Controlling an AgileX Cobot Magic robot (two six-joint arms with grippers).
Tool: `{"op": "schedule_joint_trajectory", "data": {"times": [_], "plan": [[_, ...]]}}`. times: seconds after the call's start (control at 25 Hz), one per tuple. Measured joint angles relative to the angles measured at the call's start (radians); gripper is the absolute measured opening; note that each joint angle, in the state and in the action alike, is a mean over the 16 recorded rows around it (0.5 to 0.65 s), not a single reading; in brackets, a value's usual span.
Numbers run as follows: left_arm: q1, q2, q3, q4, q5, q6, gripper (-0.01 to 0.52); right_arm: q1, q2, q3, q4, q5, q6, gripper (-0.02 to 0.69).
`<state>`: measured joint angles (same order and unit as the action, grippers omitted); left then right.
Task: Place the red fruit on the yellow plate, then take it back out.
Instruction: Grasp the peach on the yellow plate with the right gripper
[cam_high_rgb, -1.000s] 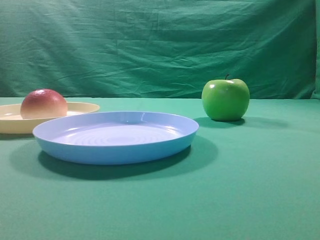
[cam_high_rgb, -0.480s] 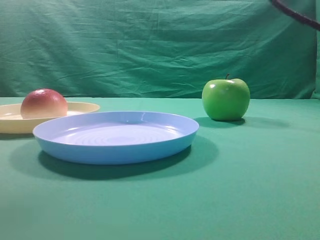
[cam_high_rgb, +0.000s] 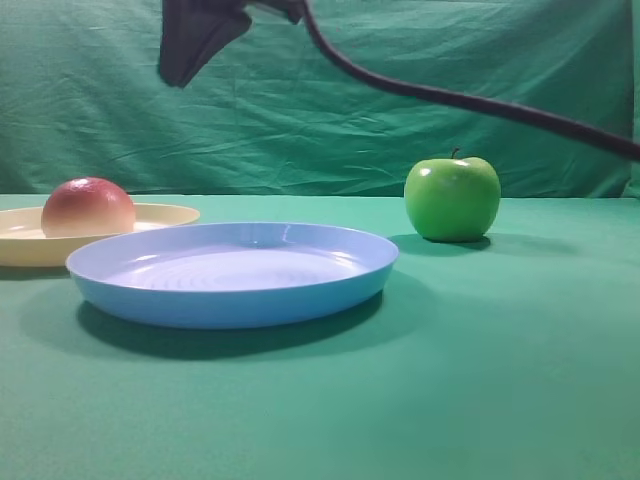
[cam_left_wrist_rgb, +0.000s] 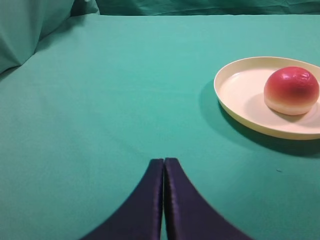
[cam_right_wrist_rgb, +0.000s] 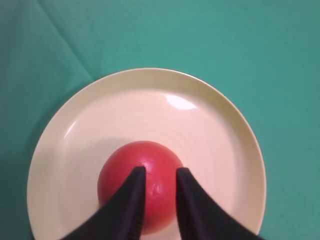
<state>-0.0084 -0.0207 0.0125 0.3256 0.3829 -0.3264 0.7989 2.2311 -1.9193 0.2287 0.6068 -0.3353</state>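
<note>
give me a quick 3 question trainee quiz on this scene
1. True or false: the peach lies on the blue plate.
2. Which pincer hangs above the peach? A) left B) right
3. Fill in: the apple stands on the ____.

Key: 1 false, it lies on the yellow plate. 2 B, with its jaws slightly apart; the left one is shut over bare cloth. 3 cloth.

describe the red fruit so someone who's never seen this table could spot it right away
On the green table, find the yellow plate at far left, behind the blue plate. The red fruit sits on it: round, dull red fading pale, unlike the glossy, stemmed green apple.
</note>
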Motion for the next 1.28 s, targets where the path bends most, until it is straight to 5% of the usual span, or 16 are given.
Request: {"op": "schedule_joint_trajectory", "data": {"times": [0.32,0.56,0.88,1.28], "plan": [[0.0,0.0,0.0,0.0,0.0,0.0,0.0,0.021,0.075,-0.016,0.015,-0.089,-0.001,0.567],[0.0,0.0,0.0,0.0,0.0,0.0,0.0,0.026,0.117,-0.017,0.033,-0.14,-0.002,0.665],[0.0,0.0,0.0,0.0,0.0,0.0,0.0,0.034,0.167,-0.017,0.053,-0.188,-0.002,0.605],[0.0,0.0,0.0,0.0,0.0,0.0,0.0,0.029,0.161,-0.017,0.049,-0.168,-0.005,0.35]]}}
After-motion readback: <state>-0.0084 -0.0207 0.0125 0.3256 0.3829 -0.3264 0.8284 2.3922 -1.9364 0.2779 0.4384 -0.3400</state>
